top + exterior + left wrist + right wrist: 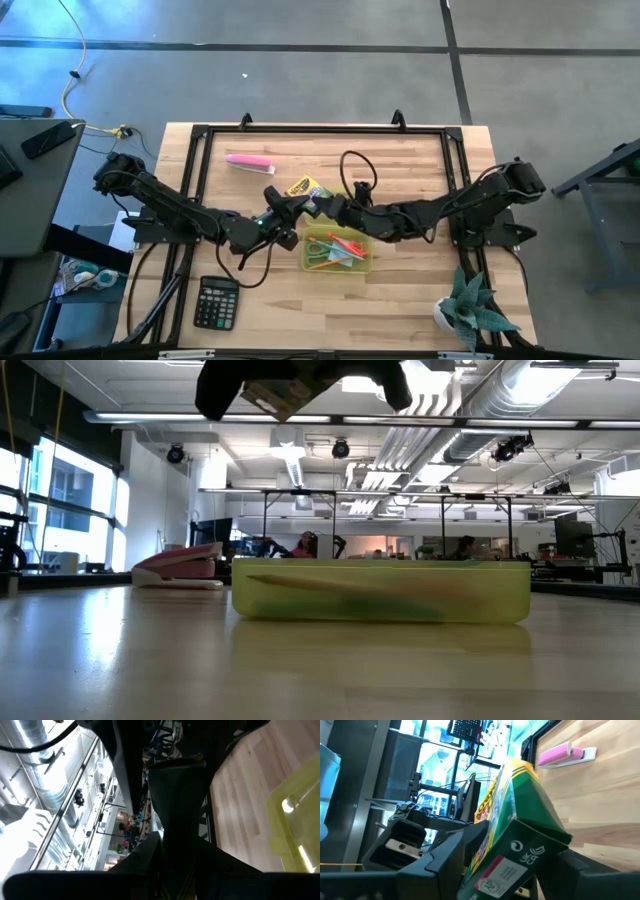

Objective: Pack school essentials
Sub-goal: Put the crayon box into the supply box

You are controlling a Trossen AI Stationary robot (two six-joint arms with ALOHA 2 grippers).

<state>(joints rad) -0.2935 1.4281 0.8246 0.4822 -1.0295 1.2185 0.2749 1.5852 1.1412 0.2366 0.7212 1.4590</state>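
My right gripper (313,201) is closing on the small yellow-green crayon box (303,186), above the table just beyond the far left corner of the translucent yellow-green case (337,250). The low view shows the box (285,395) high above the case (380,592). Inside the case lie the green-handled scissors (322,252) and the orange pencil (347,243). My left gripper (273,200) holds the box between its fingers. The note pad and red piece are in the case too. My right gripper (512,851) has the crayon box between its two fingers, one finger (451,854) on each broad side, near the box's end with the label (505,872). The fingers come roughly level from the table's right. The box is lifted clear of the table and tilted.
A pink stapler-like thing (249,162) lies near the far edge, left of centre. A black calculator (216,302) sits at the near left. A small potted plant (470,312) stands at the near right corner. A black cable (355,170) loops beyond the right arm.
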